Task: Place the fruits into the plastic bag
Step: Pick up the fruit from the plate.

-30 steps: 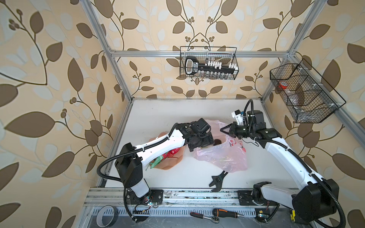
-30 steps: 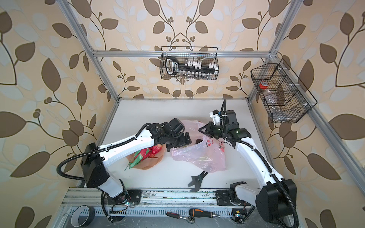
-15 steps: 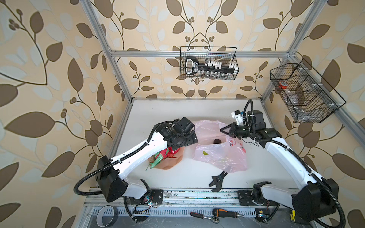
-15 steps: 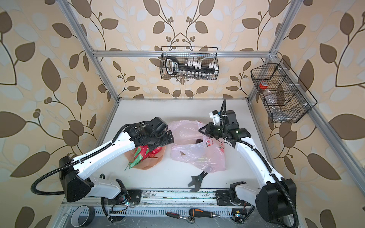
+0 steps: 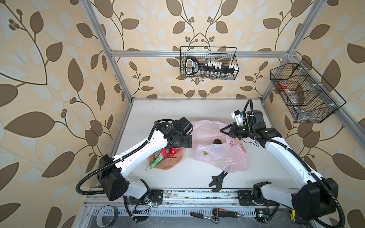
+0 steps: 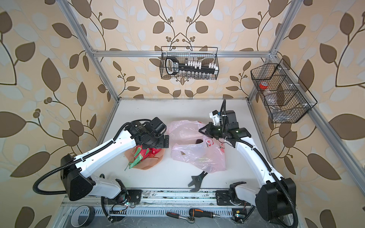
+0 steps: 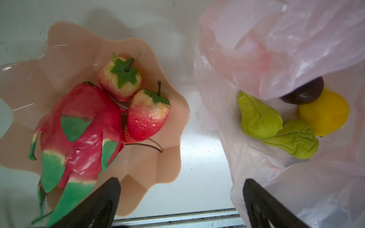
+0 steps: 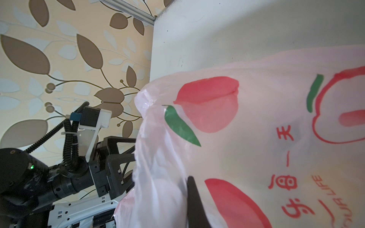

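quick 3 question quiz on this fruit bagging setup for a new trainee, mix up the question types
1. True or false: the dragon fruit lies on the peach plate.
2. Which fruit shows inside the plastic bag? A) lemon B) dragon fruit C) strawberry
3. Fill in: the left gripper hangs above the table between plate and bag with its jaws ___.

Key: 1 true; 2 A; 3 open
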Controlling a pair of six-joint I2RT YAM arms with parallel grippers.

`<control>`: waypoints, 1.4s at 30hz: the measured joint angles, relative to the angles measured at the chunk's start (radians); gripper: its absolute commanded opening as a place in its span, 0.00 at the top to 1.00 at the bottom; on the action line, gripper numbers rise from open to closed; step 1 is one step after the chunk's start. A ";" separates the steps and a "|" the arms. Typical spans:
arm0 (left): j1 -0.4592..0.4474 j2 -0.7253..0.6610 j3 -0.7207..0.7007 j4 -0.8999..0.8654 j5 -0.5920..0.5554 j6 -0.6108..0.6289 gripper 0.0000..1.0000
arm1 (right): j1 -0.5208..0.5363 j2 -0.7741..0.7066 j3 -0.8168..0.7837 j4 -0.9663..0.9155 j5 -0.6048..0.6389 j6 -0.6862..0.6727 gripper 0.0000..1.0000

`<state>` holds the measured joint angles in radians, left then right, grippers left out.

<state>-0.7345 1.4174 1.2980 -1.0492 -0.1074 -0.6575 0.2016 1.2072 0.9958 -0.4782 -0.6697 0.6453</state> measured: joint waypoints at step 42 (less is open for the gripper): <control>0.134 0.266 -0.075 0.074 -0.008 0.447 0.31 | -0.013 0.000 0.014 -0.037 0.000 -0.018 1.00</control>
<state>-0.6003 1.6833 1.2232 -0.9756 -0.1150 -0.2108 0.1883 1.2072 1.0103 -0.5156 -0.6693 0.6273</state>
